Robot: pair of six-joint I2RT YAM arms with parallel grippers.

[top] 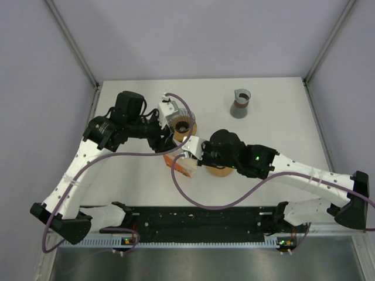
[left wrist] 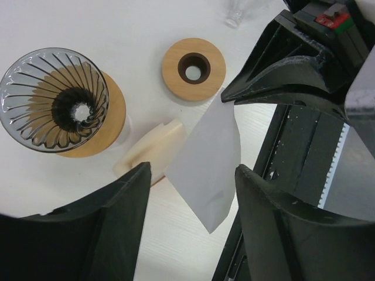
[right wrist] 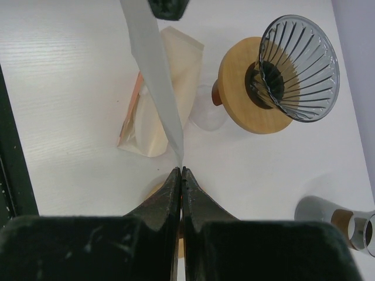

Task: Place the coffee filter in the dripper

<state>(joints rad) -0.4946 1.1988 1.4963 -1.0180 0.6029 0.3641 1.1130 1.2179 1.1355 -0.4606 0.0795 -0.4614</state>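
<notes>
The coffee filter (left wrist: 205, 170) is a flat, folded sheet of plain white paper that narrows to a point at one end. In my right wrist view it shows almost edge-on, as a thin pale strip. It is not in the dripper (right wrist: 299, 67) but held up beside it.

My right gripper (right wrist: 181, 174) is closed tight on one corner of the paper, fingers pressed together. My left gripper (left wrist: 192, 172) stands open with a finger on each side of the sheet. I cannot tell whether either finger touches it.

Just beside the dripper, under the filter, a beige pouch (left wrist: 153, 149) lies flat on the table (top: 281, 117). The dripper is a ribbed clear glass cone, upright on a wooden collar.

My left wrist view shows a whole wooden ring (left wrist: 193, 68) lying near the dripper, while in my right wrist view my own fingers mostly hide it. The top view shows a small glass jug (top: 241, 103) standing well apart from the dripper.
</notes>
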